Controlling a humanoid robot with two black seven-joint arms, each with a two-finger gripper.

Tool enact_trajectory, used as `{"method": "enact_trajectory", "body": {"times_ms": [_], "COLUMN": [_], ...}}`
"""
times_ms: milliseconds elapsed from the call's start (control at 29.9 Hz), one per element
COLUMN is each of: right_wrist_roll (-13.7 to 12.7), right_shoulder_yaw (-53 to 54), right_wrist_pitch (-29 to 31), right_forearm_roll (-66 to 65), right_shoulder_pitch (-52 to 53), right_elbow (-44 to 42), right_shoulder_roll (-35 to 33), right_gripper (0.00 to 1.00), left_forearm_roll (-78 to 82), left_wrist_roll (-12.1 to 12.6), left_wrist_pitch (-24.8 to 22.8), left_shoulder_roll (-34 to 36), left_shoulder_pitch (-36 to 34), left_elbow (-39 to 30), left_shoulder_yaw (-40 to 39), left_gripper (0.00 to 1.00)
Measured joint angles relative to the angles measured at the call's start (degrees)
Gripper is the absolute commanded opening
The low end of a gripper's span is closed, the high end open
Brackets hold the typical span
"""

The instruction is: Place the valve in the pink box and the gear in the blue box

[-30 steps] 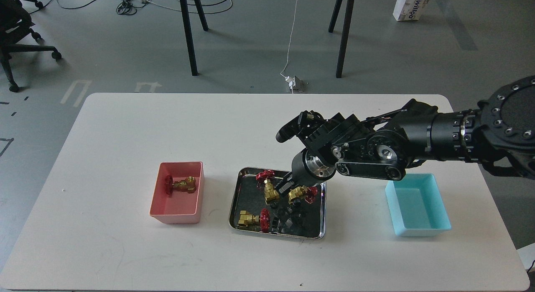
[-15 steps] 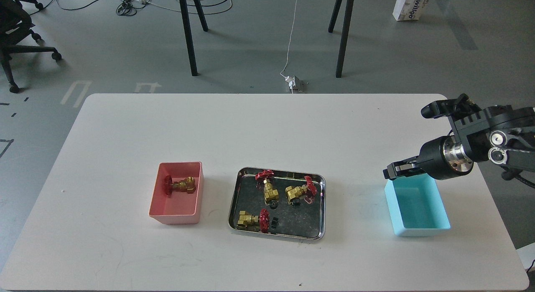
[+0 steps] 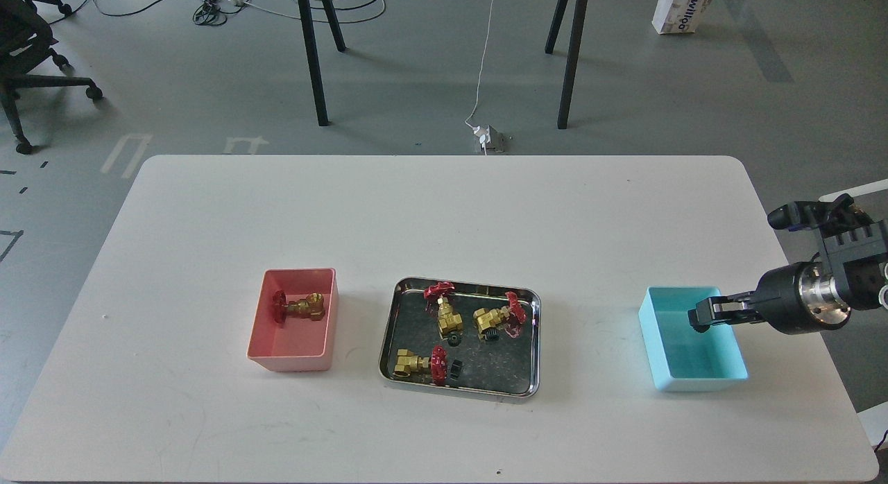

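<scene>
One valve (image 3: 300,306) lies in the pink box (image 3: 258,331) at the table's left. Three more valves lie in the steel tray (image 3: 533,349): two at its back (image 3: 449,319) (image 3: 492,319) and one at its front left (image 3: 415,363). Small black gears lie among them, one (image 3: 453,340) at mid-tray, one (image 3: 490,334) beside a valve, one (image 3: 455,368) at the front. My right gripper (image 3: 701,315) hovers over the back half of the blue box (image 3: 655,349), pointing left. Its dark fingers look close together; a small black gear shows at their tips. The blue box's floor looks bare. My left gripper is out of view.
The tray sits between the two boxes at the middle of the white table (image 3: 444,213). Beyond the table's far edge, black stand legs (image 3: 316,61) and cables stand on the floor. An office chair (image 3: 28,61) is at far left.
My right arm left the tray, swung right across the table and now has its gripper over the blue box. The tray holds the same gears as a second ago.
</scene>
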Motion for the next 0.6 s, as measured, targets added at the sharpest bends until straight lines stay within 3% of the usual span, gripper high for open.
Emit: {"method": "enact_trajectory", "body": {"times_ms": [201,334,468,602], "right_wrist_roll": [-0.12,-0.31,-0.74,-1.44], "right_shoulder_yaw": [2.90,12.96,27.67,38.02], "right_wrist_pitch": [-0.09,-1.00,-6.16,-12.47], "right_forearm_roll": [0.39,3.87,19.51,33.17], "right_shoulder_pitch": [-1.74,-1.88,-2.92,-2.96], "right_elbow": [-0.03,-1.88,-10.79,-22.05], "right_shoulder_roll": [0.01,0.04,3.82,13.03], "right_gripper": [0.75,0.82,0.84,0.84], "left_forearm_roll": [0.00,0.00,0.09,0.18], "left_wrist_roll": [-0.02,-0.38,-0.34,0.08], "left_wrist_pitch": [-0.01,-0.01,-0.01,0.38], "left_shoulder_roll": [0.17,0.08,-1.52,-5.27], "left_shoulder_pitch": [0.00,0.21,2.11,3.40], "left_elbow": [-0.03,-1.04,-3.25,-4.03], "left_shoulder_yaw": [0.13,0.42,0.82,0.89], "left_gripper": [0.98,0.98,0.98,0.98]}}
